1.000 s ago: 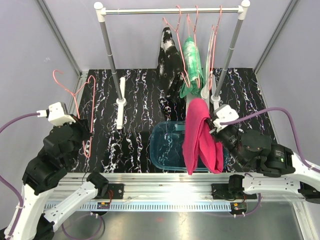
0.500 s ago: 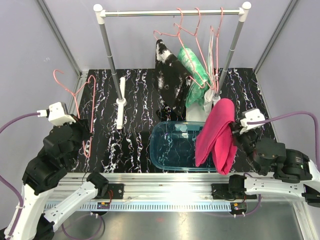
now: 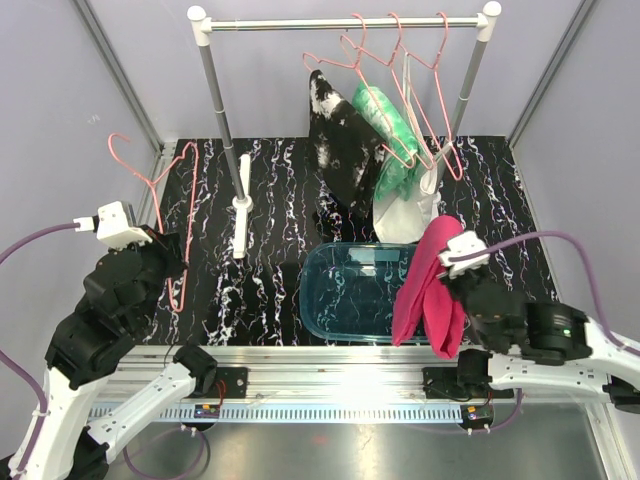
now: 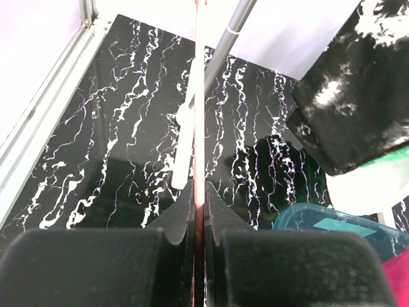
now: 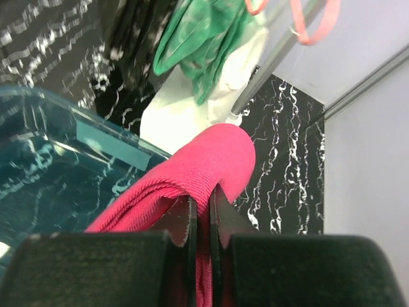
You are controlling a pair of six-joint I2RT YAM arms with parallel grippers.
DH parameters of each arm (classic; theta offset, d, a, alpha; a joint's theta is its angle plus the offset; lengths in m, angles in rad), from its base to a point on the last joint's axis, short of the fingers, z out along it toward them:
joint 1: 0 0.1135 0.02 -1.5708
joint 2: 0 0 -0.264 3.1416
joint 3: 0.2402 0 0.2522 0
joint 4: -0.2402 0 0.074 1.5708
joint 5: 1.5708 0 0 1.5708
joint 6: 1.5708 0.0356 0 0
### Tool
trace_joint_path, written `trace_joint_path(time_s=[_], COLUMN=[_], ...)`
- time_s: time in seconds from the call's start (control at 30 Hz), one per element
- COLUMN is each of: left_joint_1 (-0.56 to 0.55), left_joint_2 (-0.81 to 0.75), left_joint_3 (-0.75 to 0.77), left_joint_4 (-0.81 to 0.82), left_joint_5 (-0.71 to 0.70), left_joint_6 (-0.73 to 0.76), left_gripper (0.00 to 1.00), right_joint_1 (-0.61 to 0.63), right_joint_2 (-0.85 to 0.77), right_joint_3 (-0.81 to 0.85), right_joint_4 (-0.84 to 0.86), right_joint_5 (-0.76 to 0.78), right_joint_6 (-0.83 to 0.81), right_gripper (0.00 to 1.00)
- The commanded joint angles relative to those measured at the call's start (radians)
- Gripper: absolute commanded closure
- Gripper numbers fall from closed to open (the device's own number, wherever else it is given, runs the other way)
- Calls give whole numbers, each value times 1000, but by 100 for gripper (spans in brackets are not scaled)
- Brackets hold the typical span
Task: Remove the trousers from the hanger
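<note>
Cloth is what this job turns on. The magenta trousers (image 3: 430, 290) hang folded over the right end effector (image 5: 200, 204), whose fingers are pinched narrow on the fold near its top. Both loose ends droop at the right rim of the blue bin (image 3: 340, 290). They look light, limp and a little grippy, so a pinch on a doubled fold should hold, while a single layer would likely slide or stretch.

The black trousers (image 3: 340, 160) and the green-and-white trousers (image 3: 390, 125) are still draped on pink hangers on the rail (image 3: 300, 22), tilted and bunched against each other. Both look just as soft. I would take each low on the hanging cloth, through several layers, and draw it down and off sideways, because the wire hangers seem springy and may swing or snag.

Empty hangers (image 3: 425, 100) dangle just beside them. Well apart, over the marbled tabletop (image 3: 270, 200), the left end effector (image 4: 199, 198) is closed tight on the wire of a bare pink hanger (image 4: 199, 96).
</note>
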Motion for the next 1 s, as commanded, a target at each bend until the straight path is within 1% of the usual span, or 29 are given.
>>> trace_joint_path(time_s=[0.0,0.1,0.3,0.4,0.5,0.63,0.9,0.93,0.97], left_joint_1=[0,0,0,0,0,0,0,0,0], left_joint_2=[1,-5,-13,-17,-23,-25,-31,-31,-33], left_joint_3=[-5,-8,-5,-9,-18,-28,-21,-16,-16], left_joint_4=[79,79,79,77,83,91,89,89,88], left_joint_5=[17,11,6,3,5,14,9,8,8], left_joint_6=[12,23,41,47,48,40,46,46,47], left_gripper=[100,100,100,100,100,100,100,100,100], right_joint_1=[4,4,4,3,3,-13,-40,-45,-57], right_joint_2=[53,84,116,138,153,188,408,424,455], right_joint_3=[-21,-53,-154,-187,-230,-277,-273,-277,-280], right_joint_4=[195,253,451,496,580,684,783,833,847], right_joint_5=[24,-39,-91,-117,-139,-230,-378,-413,-433], right_joint_6=[-81,-98,-202,-233,-297,-354,-393,-394,-390], right_gripper=[100,100,100,100,100,100,100,100,100])
